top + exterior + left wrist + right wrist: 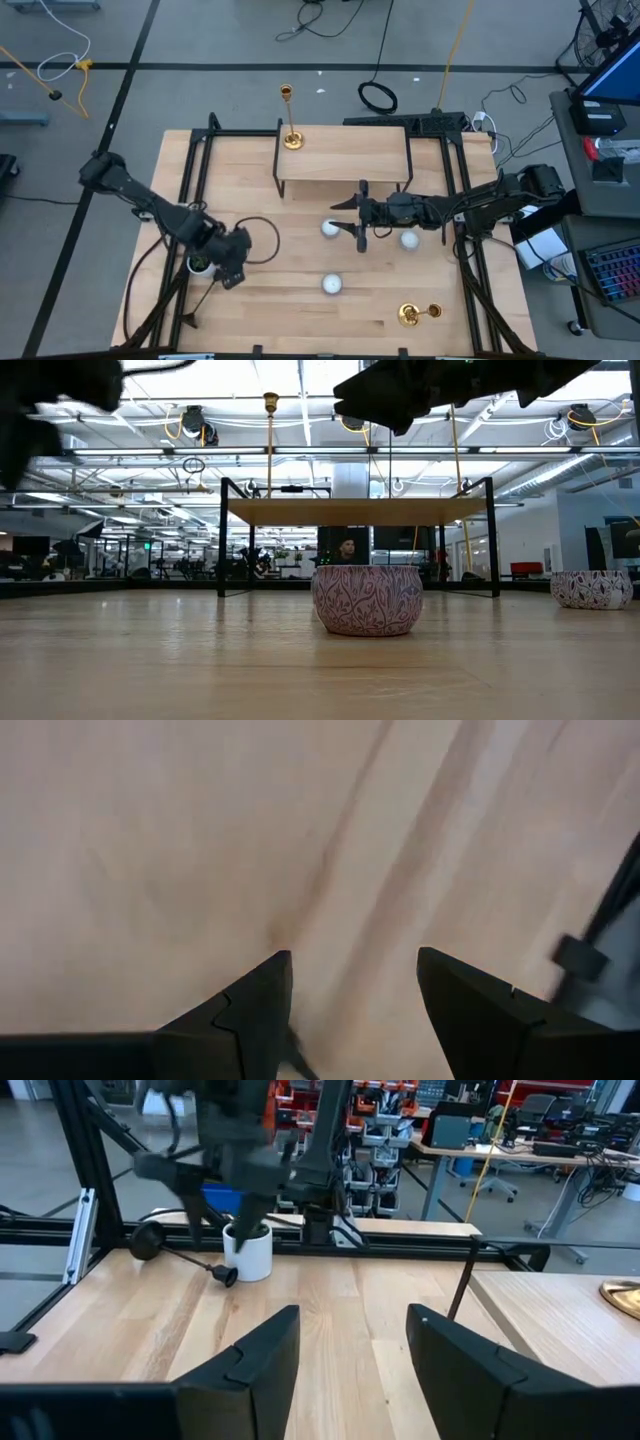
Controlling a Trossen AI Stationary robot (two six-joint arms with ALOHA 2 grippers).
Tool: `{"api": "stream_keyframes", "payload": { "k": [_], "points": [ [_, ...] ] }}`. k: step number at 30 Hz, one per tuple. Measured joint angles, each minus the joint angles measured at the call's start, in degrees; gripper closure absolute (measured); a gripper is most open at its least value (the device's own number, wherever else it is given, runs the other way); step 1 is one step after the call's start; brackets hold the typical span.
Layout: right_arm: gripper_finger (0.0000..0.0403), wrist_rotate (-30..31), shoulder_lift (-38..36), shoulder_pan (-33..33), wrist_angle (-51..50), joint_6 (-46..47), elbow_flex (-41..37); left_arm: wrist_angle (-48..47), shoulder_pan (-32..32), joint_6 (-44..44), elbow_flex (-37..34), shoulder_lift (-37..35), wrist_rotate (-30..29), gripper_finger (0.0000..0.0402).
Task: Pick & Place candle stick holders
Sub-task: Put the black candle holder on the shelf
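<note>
One gold candlestick (289, 118) stands upright on its round base on a small raised wooden shelf (345, 165) at the far middle; it also shows in the low view (270, 445). A second gold candlestick (419, 314) stands upright near the front right. The black candlestick (185, 1258) lies on its side on the table beside a white pot (249, 1252). My left gripper (232, 275) is open, points down at bare wood (355, 980) by the pot, and is empty. My right gripper (360, 215) is open and empty, level above the table's middle (350, 1340).
Three small white round candles lie on the table (330, 228), (409, 238), (332, 284); the low view shows one up close (367, 600). The shelf's black frame legs (278, 175) stand just beyond my right gripper. Black rails (195, 180) run along both table sides.
</note>
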Motion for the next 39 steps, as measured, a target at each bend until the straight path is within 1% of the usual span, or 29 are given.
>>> {"api": "stream_keyframes", "payload": {
  "k": [2, 8, 12, 15, 19, 22, 26, 31, 33, 34, 36, 39],
  "points": [
    [0.0222, 0.00, 0.00, 0.08, -0.27, -0.01, -0.01, -0.59, -2.69, -7.30, 0.00, 1.61, 2.11, 0.0179],
    [0.0222, -0.04, 0.00, 0.10, -1.82, 0.00, -0.05, -2.38, -10.68, -23.73, -0.02, 6.60, 2.80, 0.0179],
    [0.0222, -0.04, 0.00, 0.10, -1.89, 0.60, -0.05, -1.98, -15.40, -34.20, -0.02, 9.46, 4.95, 0.0179],
    [0.0222, -0.04, 0.00, 0.10, -1.93, 0.60, -0.05, -2.08, -18.69, -40.38, -0.02, 11.32, 6.18, 0.0179],
    [0.0222, -0.02, 0.00, 0.10, -1.50, 0.60, -0.05, -1.97, -22.70, -47.88, -0.02, 13.19, 6.32, 0.0179],
    [0.0222, -0.02, 0.00, 0.10, -1.52, 0.39, -0.05, -1.45, -25.14, -51.67, -0.02, 14.45, 6.28, 0.0179],
    [0.0222, -0.02, 0.00, 0.10, -1.52, -0.54, -0.05, -0.65, -27.70, -53.77, -0.02, 16.53, 6.11, 0.0179],
    [0.0222, -0.02, 0.00, 0.10, -1.52, -0.67, -0.05, -0.59, -29.82, -53.14, -0.02, 19.89, 5.70, 0.0179],
    [0.0222, -0.02, 0.00, 0.10, -1.52, -0.69, -0.05, -0.19, -30.17, -50.95, -0.04, 20.99, 4.92, 0.0183],
    [0.0222, -0.01, 0.00, 0.10, -1.52, -0.69, -0.05, 0.55, -30.25, -49.41, -0.07, 21.48, 4.06, 0.0190],
    [0.0222, -0.02, 0.00, 0.10, -1.52, -0.69, -0.05, 2.87, -30.22, -45.73, -0.07, 22.00, 1.83, 0.0215],
    [0.0222, -0.02, 0.00, 0.10, -1.52, -0.69, -0.05, 5.59, -29.67, -40.89, -0.07, 22.05, -2.21, 0.0279]
  ]
}}
